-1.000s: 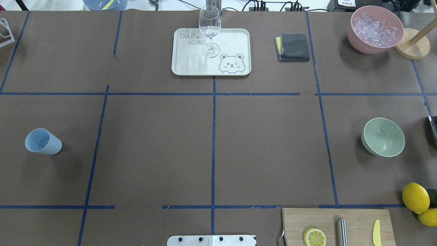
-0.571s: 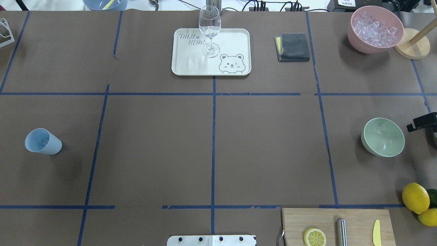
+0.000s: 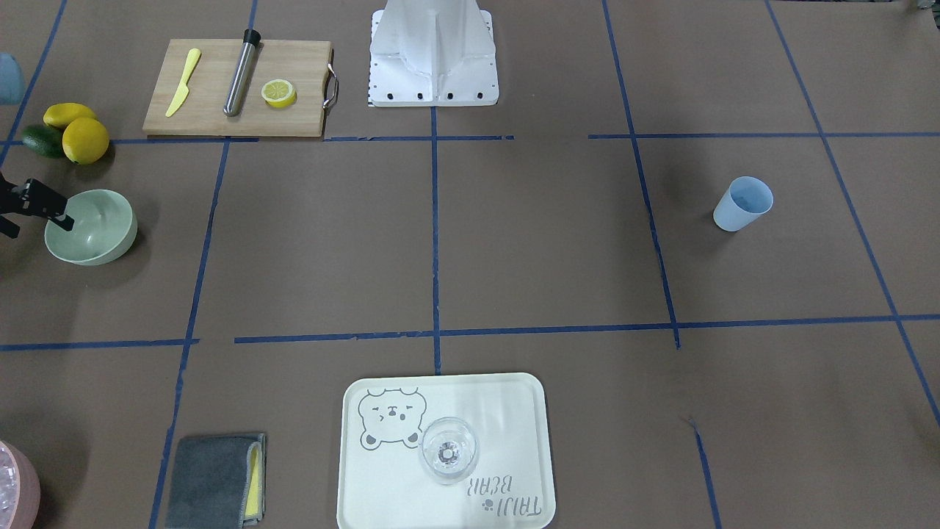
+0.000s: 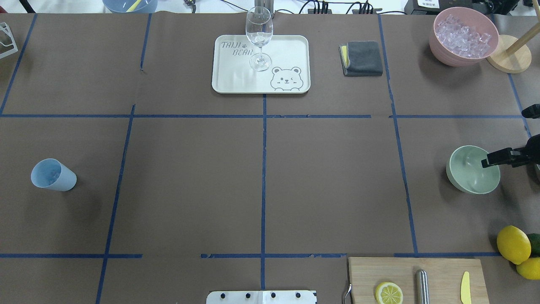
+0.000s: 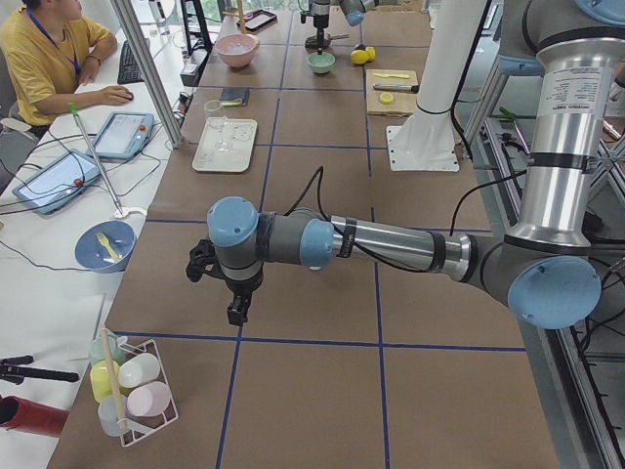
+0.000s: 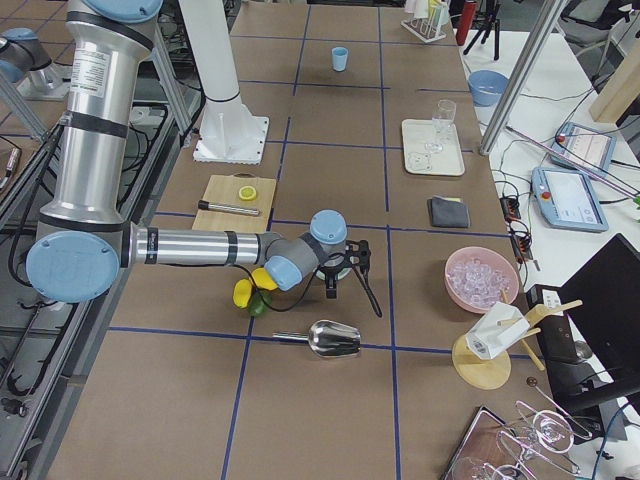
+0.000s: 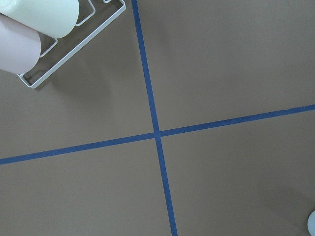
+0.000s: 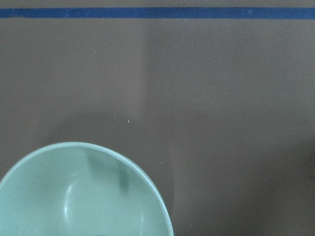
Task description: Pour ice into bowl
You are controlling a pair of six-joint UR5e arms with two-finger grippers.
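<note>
Hovering wide-open and empty over the rim of the bare bowl (image 4: pixel 468 177): my right gripper (image 4: pixel 504 137); ice (image 4: pixel 49 173) apparently sits in the pink bowl well apart, nothing fetched or poured.

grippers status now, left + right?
Left gripper: holding nothing, but cannot tell whether open or closed; it shows only in the side view.
Right gripper: open, holding nothing, at the bowl.
</note>
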